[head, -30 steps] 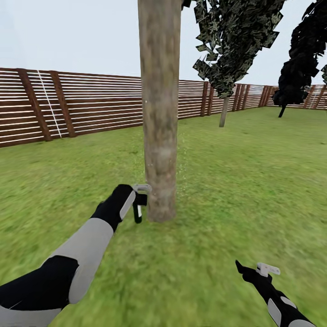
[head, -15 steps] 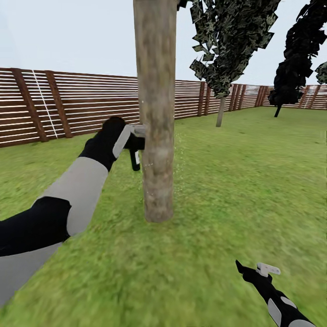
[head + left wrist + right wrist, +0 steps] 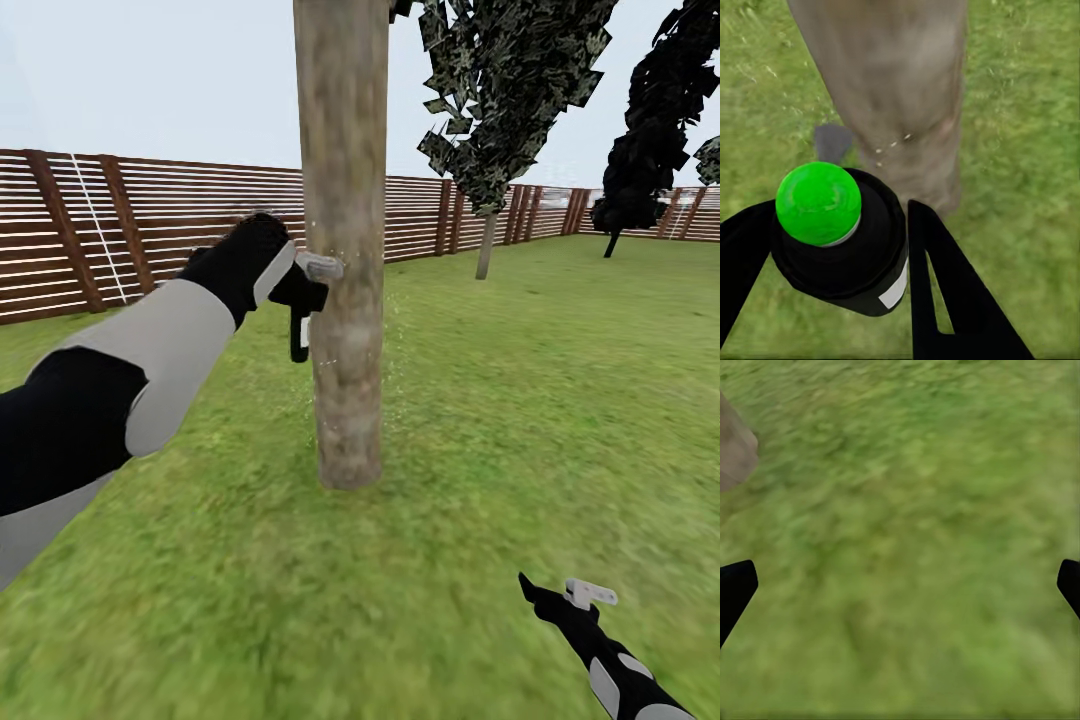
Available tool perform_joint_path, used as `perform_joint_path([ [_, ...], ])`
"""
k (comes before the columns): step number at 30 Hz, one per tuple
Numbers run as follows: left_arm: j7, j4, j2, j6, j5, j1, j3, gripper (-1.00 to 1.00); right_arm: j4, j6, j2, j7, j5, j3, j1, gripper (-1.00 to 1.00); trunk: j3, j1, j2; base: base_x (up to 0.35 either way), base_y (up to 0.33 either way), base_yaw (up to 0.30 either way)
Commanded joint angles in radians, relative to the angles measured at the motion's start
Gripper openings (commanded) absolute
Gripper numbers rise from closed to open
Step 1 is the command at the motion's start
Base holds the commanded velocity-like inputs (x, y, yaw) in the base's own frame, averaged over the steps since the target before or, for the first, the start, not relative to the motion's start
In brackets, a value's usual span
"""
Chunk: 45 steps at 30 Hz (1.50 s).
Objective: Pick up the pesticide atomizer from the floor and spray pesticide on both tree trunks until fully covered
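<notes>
**Atomizer held up against trunk**

L gripper [image 3: 305, 290] is clamped on the pesticide atomizer [image 3: 840, 240], green-capped, raised right beside the tree trunk [image 3: 342, 240]. R gripper [image 3: 560, 598] hangs low over grass [image 3: 520, 400], fingers wide apart, holding nothing. Fence [image 3: 150, 235] behind.

Readable text: none can be made out in any view.
Sprayer label: a small white patch is seen on the black body of the sprayer [image 3: 840, 247], below its green top; no letters or numbers can be read on it.
Fence [image 3: 150, 235] behind the sprayer: no signs are seen.
</notes>
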Motion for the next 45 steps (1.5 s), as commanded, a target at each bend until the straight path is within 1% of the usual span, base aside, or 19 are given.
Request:
perform_joint_path([
  [1, -0.034, 0.018, 0.000, -0.001, -0.001, 0.000, -0.007, -1.00, 0.000, 0.000, 0.000, 0.000, 0.000, 0.000, 0.000, 1.00, 0.000, 0.000, 0.000, 0.000, 0.000, 0.000],
  [3, -0.108, 0.033, -0.001, -0.004, -0.001, 0.003, -0.012, -1.00, 0.000, 0.000, 0.000, 0.000, 0.000, 0.000, 0.000, 1.00, 0.000, 0.000, 0.000, 0.000, 0.000, 0.000],
  [5, -0.120, 0.040, -0.001, -0.006, -0.001, 0.007, -0.013, -1.00, 0.000, 0.000, 0.000, 0.000, 0.000, 0.000, 0.000, 1.00, 0.000, 0.000, 0.000, 0.000, 0.000, 0.000],
  [9, -0.125, 0.153, -0.005, -0.025, -0.003, 0.023, -0.013, -1.00, 0.000, 0.001, 0.000, 0.000, 0.001, 0.000, 0.000, 1.00, 0.000, 0.000, 0.000, 0.000, 0.000, 0.000],
  [12, -0.126, 0.166, -0.005, -0.031, -0.006, 0.103, -0.013, -1.00, 0.000, 0.000, 0.000, 0.000, 0.001, 0.000, 0.000, 1.00, 0.000, 0.000, 0.000, 0.000, 0.000, 0.000],
  [13, -0.125, 0.166, -0.005, -0.046, -0.008, 0.158, -0.014, -1.00, 0.000, 0.000, 0.000, 0.000, 0.001, 0.000, 0.000, 1.00, 0.000, 0.000, 0.000, 0.000, 0.000, 0.000],
  [22, -0.122, 0.167, -0.005, -0.157, -0.016, 0.346, -0.013, -1.00, 0.000, 0.000, 0.000, 0.000, 0.001, 0.000, 0.000, 1.00, 0.000, 0.000, 0.000, 0.000, 0.000, 0.000],
  [25, -0.122, 0.115, -0.005, -0.158, -0.016, 0.352, -0.010, -1.00, 0.000, 0.000, 0.000, 0.000, 0.002, 0.000, 0.000, 1.00, 0.000, 0.000, 0.000, 0.000, 0.000, 0.000],
  [26, -0.120, 0.024, -0.005, -0.137, -0.017, 0.351, -0.008, -1.00, 0.000, 0.000, 0.000, 0.000, 0.002, 0.000, 0.000, 1.00, 0.000, 0.000, 0.000, 0.000, 0.000, 0.000],
  [28, -0.120, -0.057, 0.002, -0.051, -0.017, 0.346, -0.007, -1.00, 0.000, 0.000, 0.000, 0.000, 0.002, 0.000, 0.000, 1.00, 0.000, 0.000, 0.000, 0.000, 0.000, 0.000],
  [30, -0.120, -0.108, 0.008, -0.024, -0.017, 0.316, -0.007, -1.00, 0.000, 0.000, 0.000, 0.000, 0.002, 0.000, 0.000, 1.00, 0.000, 0.000, 0.000, 0.000, 0.000, 0.000],
  [31, -0.120, -0.119, 0.010, -0.017, -0.016, 0.275, -0.007, -1.00, 0.000, 0.000, 0.000, 0.000, 0.002, 0.000, 0.000, 1.00, 0.000, 0.000, 0.000, 0.000, 0.000, 0.000],
  [33, -0.120, -0.124, 0.018, -0.013, -0.015, 0.242, -0.007, -1.00, 0.000, 0.000, 0.000, 0.000, 0.002, 0.000, 0.000, 1.00, 0.000, 0.000, 0.000, 0.000, 0.000, 0.000],
  [35, -0.120, -0.125, 0.063, -0.012, -0.015, 0.214, -0.007, -1.00, 0.000, 0.000, 0.000, 0.000, 0.002, 0.000, 0.000, 1.00, 0.000, 0.000, 0.000, 0.000, 0.000, 0.000],
  [36, -0.120, -0.126, 0.108, -0.011, -0.014, 0.183, -0.007, -1.00, 0.000, 0.000, 0.000, 0.000, 0.002, 0.000, 0.000, 1.00, 0.000, 0.000, 0.000, 0.000, 0.000, 0.000],
  [37, -0.120, -0.127, 0.123, -0.011, -0.014, 0.169, -0.006, -1.00, 0.000, 0.000, 0.000, 0.000, 0.002, 0.000, 0.000, 1.00, 0.000, 0.000, 0.000, 0.000, 0.000, 0.000],
  [42, -0.120, -0.121, 0.133, -0.011, -0.013, 0.160, -0.008, -1.00, 0.000, 0.000, 0.000, 0.000, 0.002, 0.000, 0.000, 1.00, 0.000, 0.000, 0.000, 0.000, 0.000, 0.000],
  [43, -0.120, -0.109, 0.133, -0.012, -0.012, 0.160, -0.009, -1.00, 0.000, 0.000, 0.000, 0.000, 0.002, 0.000, 0.000, 1.00, 0.000, 0.000, 0.000, 0.000, 0.000, 0.000],
  [45, -0.121, -0.028, 0.127, -0.018, -0.013, 0.164, -0.011, -1.00, 0.000, 0.000, 0.000, 0.000, 0.002, 0.001, 0.000, 1.00, 0.000, 0.000, 0.000, 0.000, 0.000, 0.000],
])
